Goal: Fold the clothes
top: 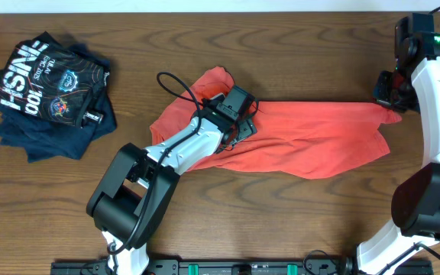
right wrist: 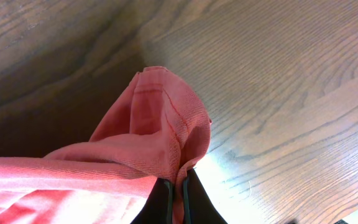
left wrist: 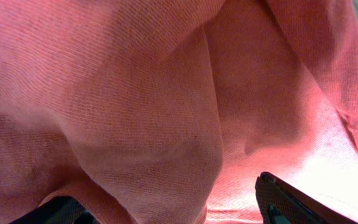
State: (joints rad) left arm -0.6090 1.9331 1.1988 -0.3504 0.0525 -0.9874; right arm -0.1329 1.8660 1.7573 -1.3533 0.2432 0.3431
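Note:
The clothes (top: 319, 137), a red-orange T-shirt, lie stretched in a band across the middle of the wooden table. My left gripper (top: 239, 114) is pressed down on the shirt's left part. In the left wrist view red cloth (left wrist: 148, 93) fills the picture. The left gripper (left wrist: 166, 193) has its jaws wide apart, and a hanging fold lies loose between its dark fingers (left wrist: 291, 202). My right gripper (top: 392, 103) is shut on the shirt's right end. In the right wrist view a bunched hem (right wrist: 160, 118) rises out of the pinched right gripper (right wrist: 179, 180), well above the table.
A pile of dark navy shirts with white lettering (top: 52, 92) lies at the back left. The left arm's black cable (top: 176, 88) loops over the shirt's left end. The right arm's base (top: 426, 206) stands at the front right.

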